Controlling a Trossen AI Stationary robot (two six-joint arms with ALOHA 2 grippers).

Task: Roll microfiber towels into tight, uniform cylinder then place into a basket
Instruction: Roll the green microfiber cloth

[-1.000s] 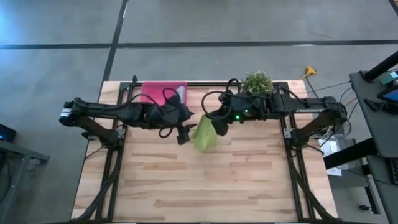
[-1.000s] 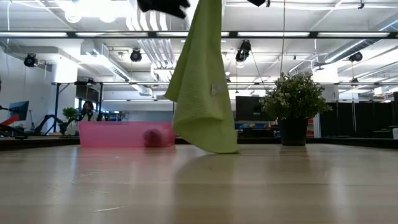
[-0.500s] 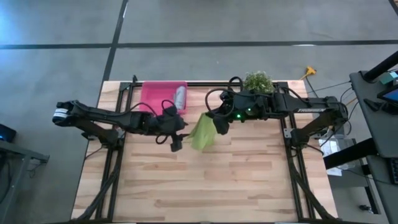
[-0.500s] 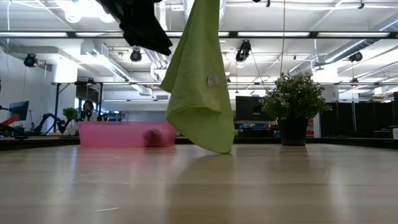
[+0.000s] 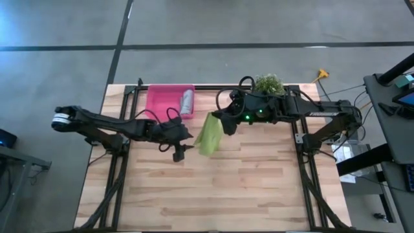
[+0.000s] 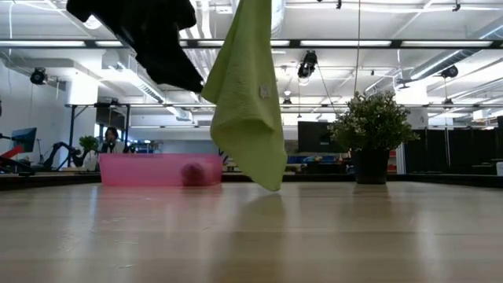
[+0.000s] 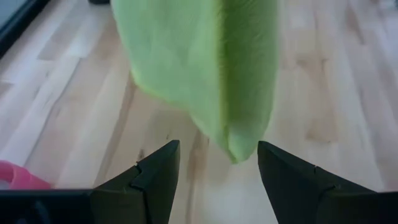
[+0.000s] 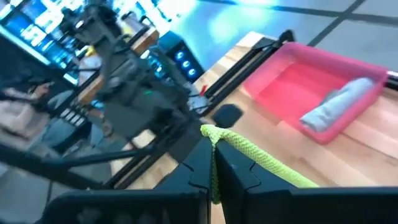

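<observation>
The lime green towel (image 5: 209, 134) hangs from my right gripper (image 5: 220, 123) over the middle of the table, and it also shows in the low view (image 6: 247, 102). Its lowest corner (image 7: 239, 146) hangs just above the wood. My left gripper (image 7: 217, 168) is open and empty, close by the towel's lower end on its left side (image 5: 180, 150), touching nothing. The grey towel (image 5: 187, 102) lies rolled up in the pink basket (image 5: 162, 97) at the far left. My right gripper pinches a bunched upper edge of the green towel (image 8: 214, 132) between its two shut fingers. The fingers come from the table's right side. The towel hangs slack below them in loose folds, clear of the table.
A small potted plant (image 5: 268, 84) stands at the far edge behind my right arm. The pink basket (image 6: 149, 169) stands at the far left with the grey roll (image 8: 341, 102) in it. Bare wood lies toward the near edge. A person (image 6: 110, 140) shows far behind the table.
My left gripper has come down and drawn back toward the table's left and near edge, staying open beside the towel's lower end. My right gripper has risen slightly with the hanging towel, which has swung a little.
</observation>
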